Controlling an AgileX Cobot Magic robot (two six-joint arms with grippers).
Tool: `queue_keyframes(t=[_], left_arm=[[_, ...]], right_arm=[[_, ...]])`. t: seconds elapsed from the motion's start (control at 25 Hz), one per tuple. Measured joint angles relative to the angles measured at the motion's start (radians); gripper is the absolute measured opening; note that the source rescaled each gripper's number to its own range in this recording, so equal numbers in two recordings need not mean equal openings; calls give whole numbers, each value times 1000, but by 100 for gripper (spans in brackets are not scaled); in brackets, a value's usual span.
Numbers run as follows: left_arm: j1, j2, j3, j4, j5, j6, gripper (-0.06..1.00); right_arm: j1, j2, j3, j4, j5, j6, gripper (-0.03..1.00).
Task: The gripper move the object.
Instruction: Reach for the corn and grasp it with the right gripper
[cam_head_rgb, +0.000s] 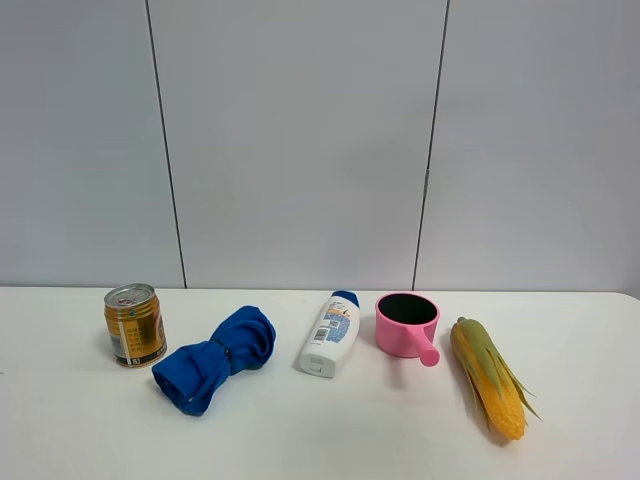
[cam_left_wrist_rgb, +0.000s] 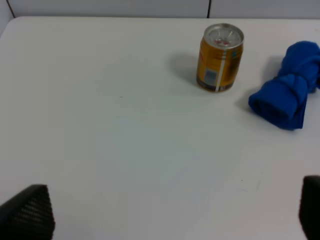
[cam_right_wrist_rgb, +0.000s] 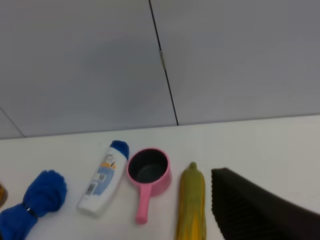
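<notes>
The corn (cam_head_rgb: 488, 377) lies on the white table at the right, yellow kernels toward the front and green husk toward the back. No gripper shows in the exterior high view. In the right wrist view the corn (cam_right_wrist_rgb: 190, 205) lies just beside one black finger (cam_right_wrist_rgb: 255, 210) of my right gripper. No second finger shows against it, and nothing is held. In the left wrist view my left gripper (cam_left_wrist_rgb: 170, 202) is open and empty, with its fingertips (cam_left_wrist_rgb: 27, 212) far apart over bare table, away from the corn.
From left to right on the table (cam_head_rgb: 320, 440) are a gold can (cam_head_rgb: 134, 325), a rolled blue cloth (cam_head_rgb: 216, 359), a white shampoo bottle (cam_head_rgb: 331, 334) lying flat and a pink cup with a handle (cam_head_rgb: 408, 325). The cup is next to the corn. A grey wall stands behind.
</notes>
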Motion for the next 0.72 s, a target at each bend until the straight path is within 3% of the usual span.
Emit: queue_keyframes(t=[0.12, 0.32, 0.72], left_arm=[[0, 0, 0, 0, 0, 0, 100], [0, 0, 0, 0, -1, 0, 100], [0, 0, 0, 0, -1, 0, 100]], right_arm=[[0, 162, -18, 2, -13, -30, 83], [0, 454, -18, -31, -10, -32, 98], [0, 860, -18, -227, -100, 44, 100]])
